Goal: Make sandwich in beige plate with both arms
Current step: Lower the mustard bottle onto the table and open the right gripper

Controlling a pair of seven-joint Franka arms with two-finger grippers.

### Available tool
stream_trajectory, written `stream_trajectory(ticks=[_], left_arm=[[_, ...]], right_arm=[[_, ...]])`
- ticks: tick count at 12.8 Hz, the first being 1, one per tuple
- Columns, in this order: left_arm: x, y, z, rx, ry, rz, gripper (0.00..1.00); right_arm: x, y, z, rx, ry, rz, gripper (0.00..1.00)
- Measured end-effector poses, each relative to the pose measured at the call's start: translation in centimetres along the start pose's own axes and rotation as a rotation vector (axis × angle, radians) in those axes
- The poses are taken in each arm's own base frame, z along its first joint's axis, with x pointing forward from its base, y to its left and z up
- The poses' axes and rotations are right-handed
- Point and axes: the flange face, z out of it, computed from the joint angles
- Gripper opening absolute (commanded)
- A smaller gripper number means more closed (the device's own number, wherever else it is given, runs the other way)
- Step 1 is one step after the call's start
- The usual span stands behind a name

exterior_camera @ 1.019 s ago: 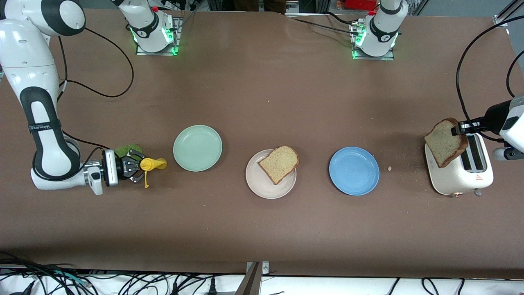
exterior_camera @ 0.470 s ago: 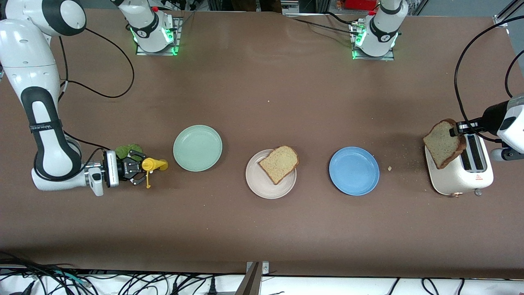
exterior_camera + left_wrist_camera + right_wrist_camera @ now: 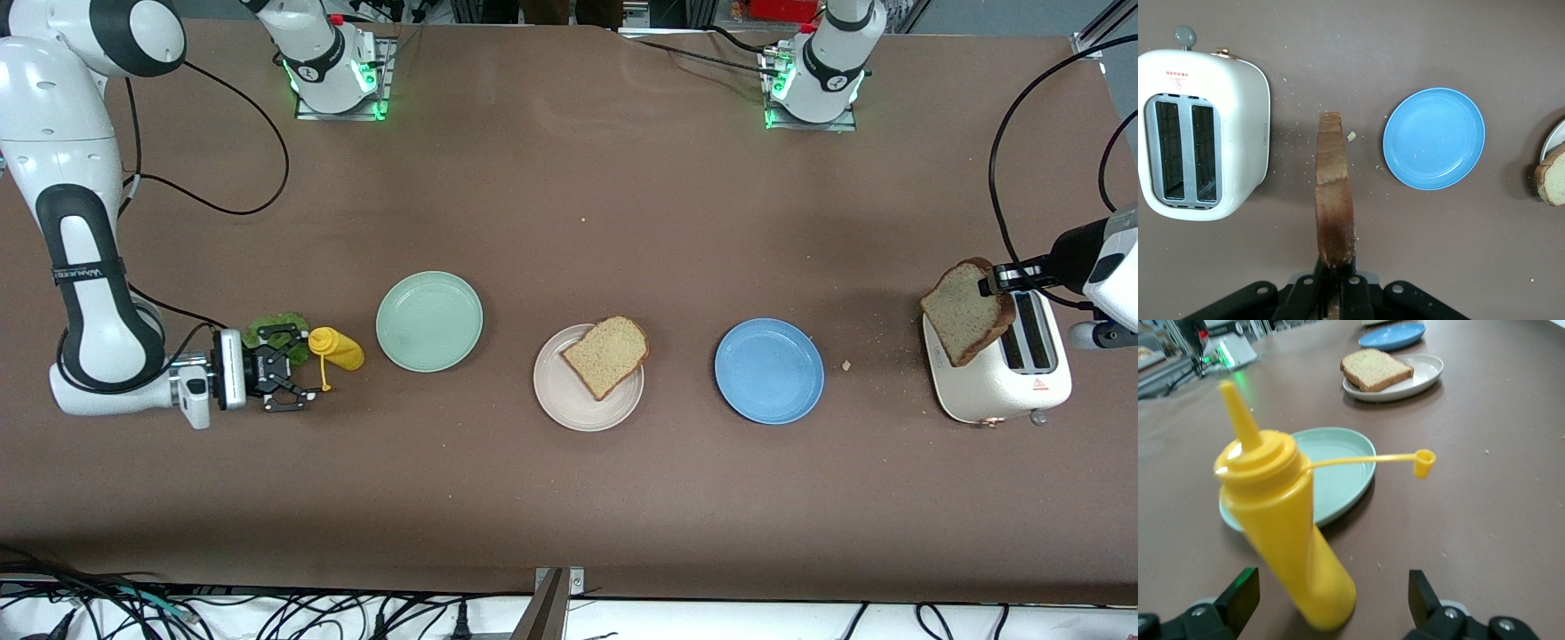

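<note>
The beige plate (image 3: 558, 397) sits mid-table with one bread slice (image 3: 606, 356) on it; both show in the right wrist view, plate (image 3: 1429, 368) and slice (image 3: 1375, 368). My left gripper (image 3: 987, 286) is shut on a second bread slice (image 3: 965, 311), held on edge over the table between the toaster and the blue plate; the left wrist view shows the slice (image 3: 1335, 200) clamped in my gripper (image 3: 1336, 283). The green lettuce (image 3: 267, 327) lies on the table beside my right gripper (image 3: 286, 378), which is open and empty (image 3: 1331, 613).
A yellow squeeze bottle (image 3: 336, 348) (image 3: 1285, 520) stands upright just off my right gripper, its cap dangling on a strap. The mint-green plate (image 3: 429, 321) and blue plate (image 3: 769, 371) flank the beige plate. A white toaster (image 3: 1005, 369) (image 3: 1201, 127) stands at the left arm's end.
My right gripper has opened, let go of the yellow bottle and drawn back toward the right arm's end; the bottle now stands upright. The left gripper with its slice has barely moved.
</note>
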Motion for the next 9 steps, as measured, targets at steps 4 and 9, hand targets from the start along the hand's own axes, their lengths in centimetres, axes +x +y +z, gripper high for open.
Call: stream_trajectory(ticks=[4,9], left_arm=[[0.0,-0.1,0.0,0.000,0.000,-0.002,0.00],[0.0,-0.1,0.0,0.000,0.000,-0.002,0.00]], right_arm=[[1.3,-0.7,-5.6,-0.018,-0.221,-0.052,1.00],[-0.5,-1.2,-7.9,-0.004,-0.500,-0.033,1.00]])
